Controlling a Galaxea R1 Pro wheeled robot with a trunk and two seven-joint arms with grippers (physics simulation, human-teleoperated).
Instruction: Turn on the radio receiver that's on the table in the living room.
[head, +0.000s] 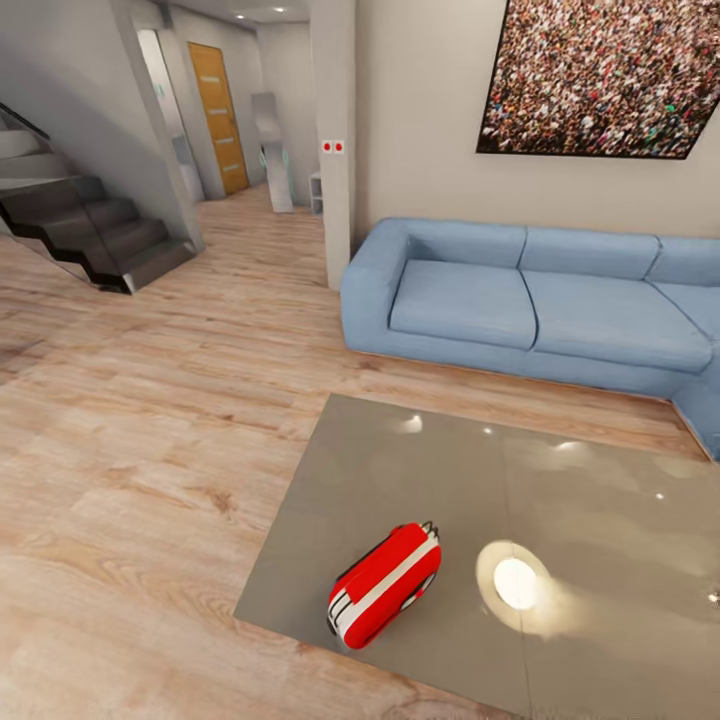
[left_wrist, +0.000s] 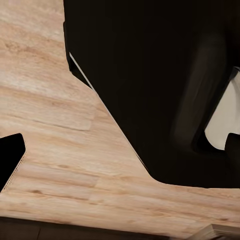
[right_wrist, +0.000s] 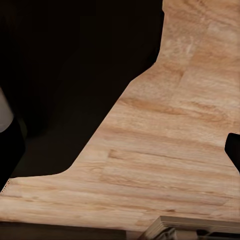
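Status, head view: approach stage, nothing yet touched. Radio receiver lies on its side on the bench, near the bench's near-left corner. No arm reaches toward it, so the switching-on appears wholly left to do; judged early in the task.

- Radio receiver: small rounded box, bright glossy red shell, white band running lengthwise, thin dark wire handle at its far end. Dial face not legible from this angle.
- Bench: large low rectangle, glossy grey top, mirror-like, with ceiling-light glare just beside the radio.
- Floor: light wood planks, matte grain.
- Sofa: light-blue upholstery, soft squared cushions, behind the bench.
- Crowd photograph: large dark-framed print on the pale wall.
- Staircase: dark angular treads, far left; orange-brown door down the corridor.

Left wrist view: dark matte robot body over plank floor. Black finger tip at one edge, another at the opposite edge; left end effector looks released, grasping nothing.

Right wrist view: same dark bulk and wood grain. One black finger at the frame edge, its partner hard to separate from the dark bulk; cannot tell whether the right end effector is released or clenched.
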